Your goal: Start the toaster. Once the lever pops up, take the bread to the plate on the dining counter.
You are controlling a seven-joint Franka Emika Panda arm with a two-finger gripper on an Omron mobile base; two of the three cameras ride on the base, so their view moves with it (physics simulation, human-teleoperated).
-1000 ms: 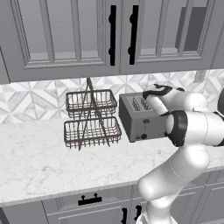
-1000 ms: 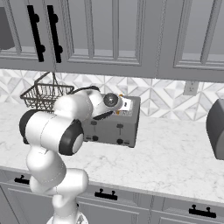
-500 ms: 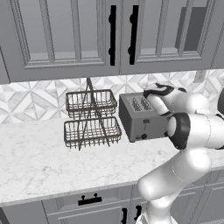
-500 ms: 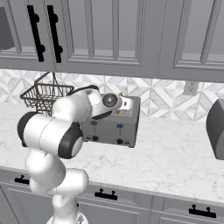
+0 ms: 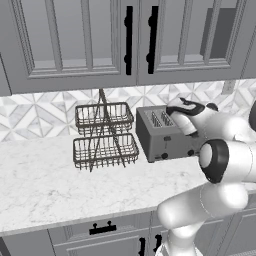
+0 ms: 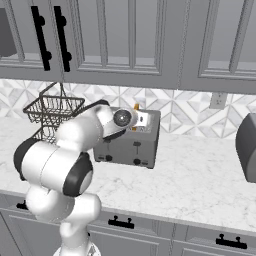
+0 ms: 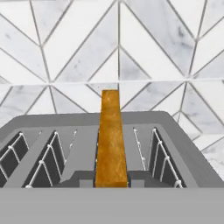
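Browned bread (image 7: 111,140) stands upright above the toaster (image 7: 57,144): light, rigid, crumbly; grip its flat faces. Jaws' opening cannot be told.

toaster (image 5: 162,135) right end hidden behind the arm, bread (image 7: 111,140) lower part sunk in slot, gripper fingertips not visible, lever too small to tell.

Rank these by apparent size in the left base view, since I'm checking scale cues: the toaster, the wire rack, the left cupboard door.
1. Cupboard door, by far the largest.
2. Wire rack.
3. Toaster, partly hidden by the arm, so the rack-toaster order is less certain.
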